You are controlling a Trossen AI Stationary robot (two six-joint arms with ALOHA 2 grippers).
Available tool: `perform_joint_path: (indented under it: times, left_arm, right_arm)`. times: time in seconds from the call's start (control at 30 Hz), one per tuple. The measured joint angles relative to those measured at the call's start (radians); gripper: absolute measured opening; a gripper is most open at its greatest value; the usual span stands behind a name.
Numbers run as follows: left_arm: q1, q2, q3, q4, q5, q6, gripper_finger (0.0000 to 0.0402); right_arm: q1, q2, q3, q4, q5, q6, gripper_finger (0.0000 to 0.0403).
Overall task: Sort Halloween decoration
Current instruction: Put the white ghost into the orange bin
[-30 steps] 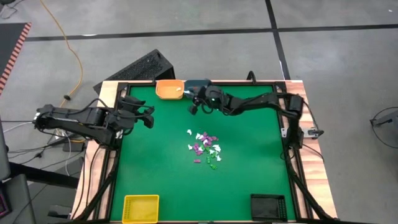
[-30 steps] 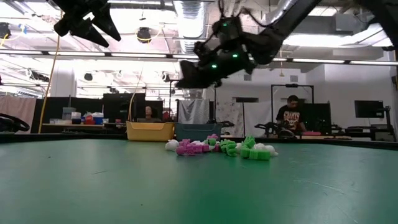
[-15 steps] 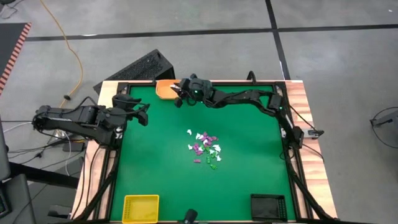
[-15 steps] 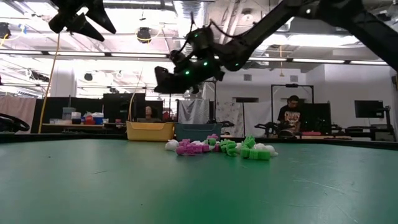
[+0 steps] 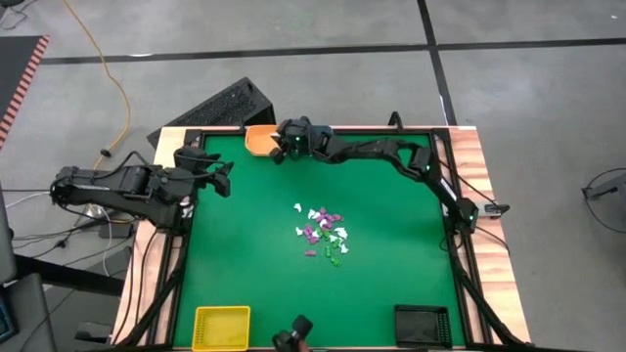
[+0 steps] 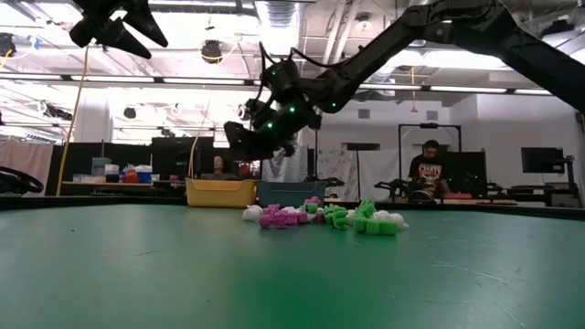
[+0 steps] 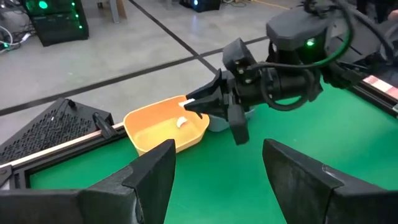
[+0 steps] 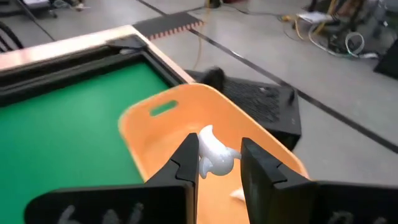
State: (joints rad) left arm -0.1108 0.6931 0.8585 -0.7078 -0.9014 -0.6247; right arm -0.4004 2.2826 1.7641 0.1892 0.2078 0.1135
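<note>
The Halloween decoration is a loose pile of tiny white, purple and green trinkets (image 5: 322, 235) lying mid-table, also in the low view (image 6: 322, 217). My right gripper (image 8: 217, 158) reaches along the far edge and hangs over the orange tray (image 5: 258, 141), shut on a white trinket (image 8: 212, 155). Another white trinket (image 7: 182, 122) lies inside that tray. My left gripper (image 5: 221, 175) waits open, raised above the table's left edge, its fingers (image 7: 149, 177) spread wide and facing the orange tray. My right gripper pinches the white trinket (image 8: 212, 155) between its two fingers (image 8: 188, 160), near their free ends. The fingers slant down from the table's right toward the orange tray (image 8: 186, 121). The trinket is lifted clear, above the tray's inside.
A yellow tray (image 5: 221, 328) sits at the near left corner and a black tray (image 5: 423, 324) at the near right. A blue tray (image 6: 288, 192) stands beside the orange one, under my right arm. A dark object (image 5: 293, 337) shows at the near edge. Open green mat surrounds the pile.
My right gripper has swung along the far edge toward the table's left, from over the blue tray to over the orange tray, staying raised. My left gripper has drawn back a little toward the left edge. The pile has not moved.
</note>
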Motion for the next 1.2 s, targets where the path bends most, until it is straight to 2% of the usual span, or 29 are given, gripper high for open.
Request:
perform_joint_path:
  times: [0.2,0.87,1.07,1.2]
  left_arm:
    - [0.000,0.000,0.000,0.000,0.000,0.000,0.0231]
    - [0.000,0.000,0.000,0.000,0.000,0.000,0.0231]
    - [0.000,0.000,0.000,0.000,0.000,0.000,0.0231]
    - [0.000,0.000,0.000,0.000,0.000,0.003,0.0231]
  right_arm:
    - [-0.023,0.000,0.000,-0.057,0.000,0.089,0.0089]
    - [-0.020,0.000,0.000,-0.056,-0.001,0.090,0.0161]
    - [-0.009,-0.026,-0.002,-0.045,-0.032,0.014,0.0165]
    - [0.014,-0.109,-0.001,-0.090,-0.050,-0.059,0.0162]
